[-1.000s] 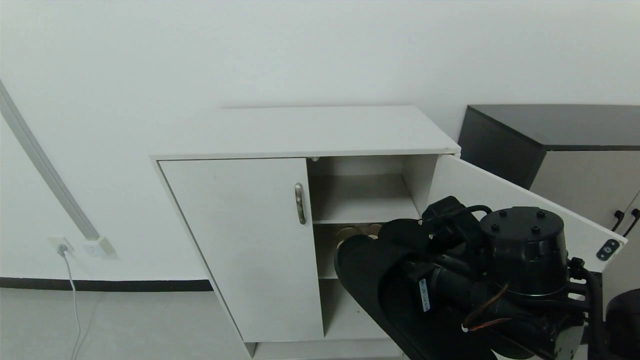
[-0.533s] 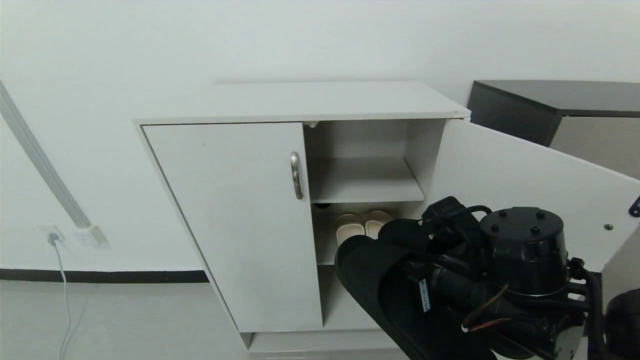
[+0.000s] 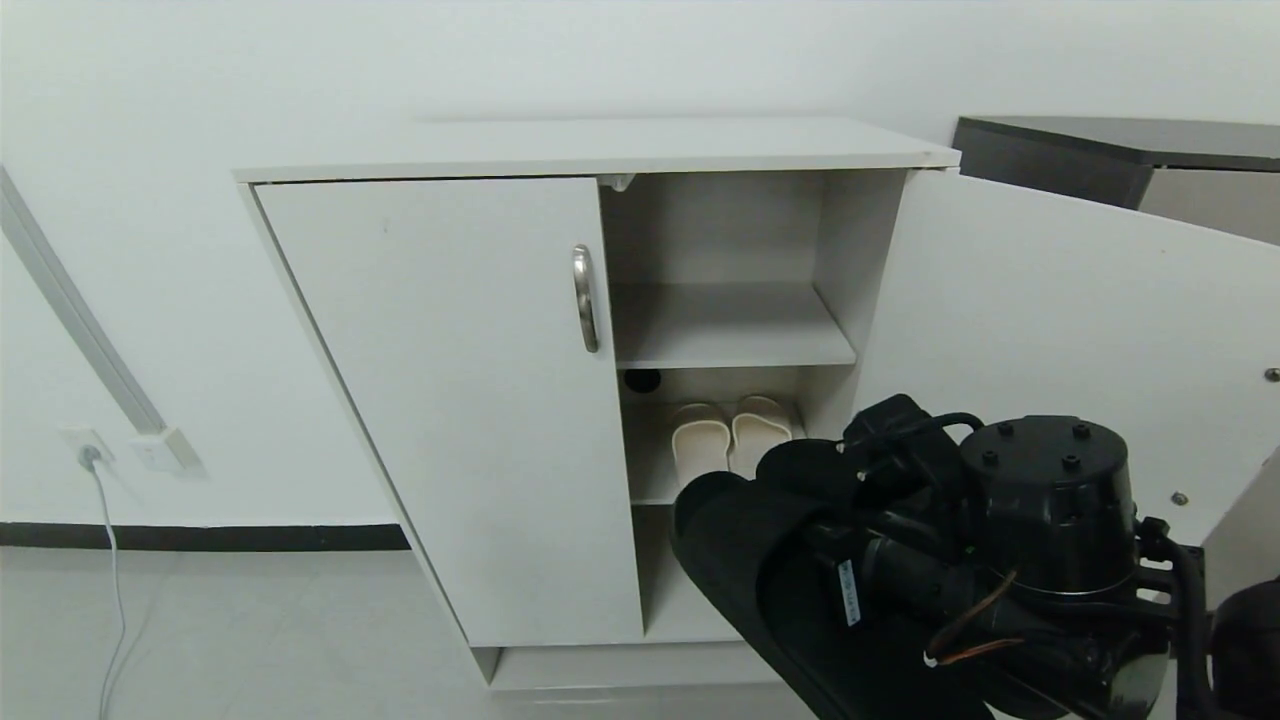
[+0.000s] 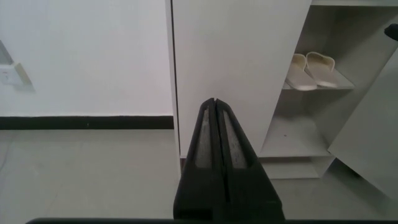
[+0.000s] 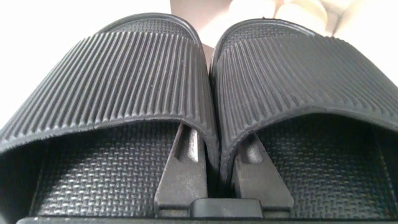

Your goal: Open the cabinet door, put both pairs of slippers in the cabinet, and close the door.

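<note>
Black ribbed rubber marks the black slippers (image 3: 745, 560), the pair not yet stowed, held in front of the cabinet (image 3: 600, 150) and level with its lower openings. The right gripper (image 5: 219, 171) is clenched on them, one finger under each strap, pinching the two inner walls together. They lie side by side, straps up, long axis running from the wrist toward the opening, toes leading. The cream slippers (image 3: 730, 435) already sit on the middle shelf, toes inward, so the bottom shelf (image 3: 680, 605) looks the likelier spot. To do it well, I would drop the pair to that gap, carry it in along its own long axis, stay off the open door (image 3: 1050, 330) and the closed left door (image 3: 450, 400), and set the soles flat before letting go. The left gripper (image 4: 214, 124) hangs low with its jaws pressed together on nothing.
</note>
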